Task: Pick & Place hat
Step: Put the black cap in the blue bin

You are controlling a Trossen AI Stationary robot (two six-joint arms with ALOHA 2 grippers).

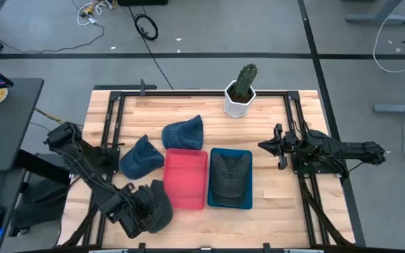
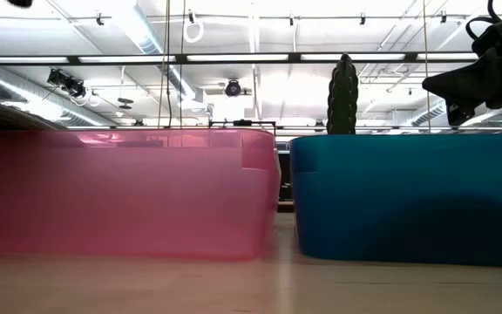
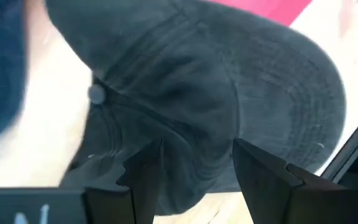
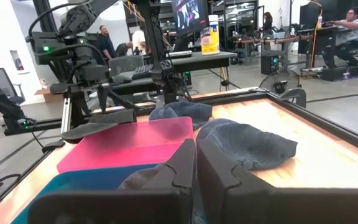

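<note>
Hovering — left gripper [image 3: 191, 168] fingers apart over dark hat [image 3: 216, 93] (faded, stitched brim) | right gripper [image 4: 196, 163] fingers together

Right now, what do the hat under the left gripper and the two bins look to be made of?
The hat looks like dark washed cotton or denim: matte, stitched rows on the brim, soft creases. The left gripper has its fingers open over it. The red bin looks like translucent plastic, since light glows through its wall. The blue bin looks like opaque, smooth plastic.
</note>
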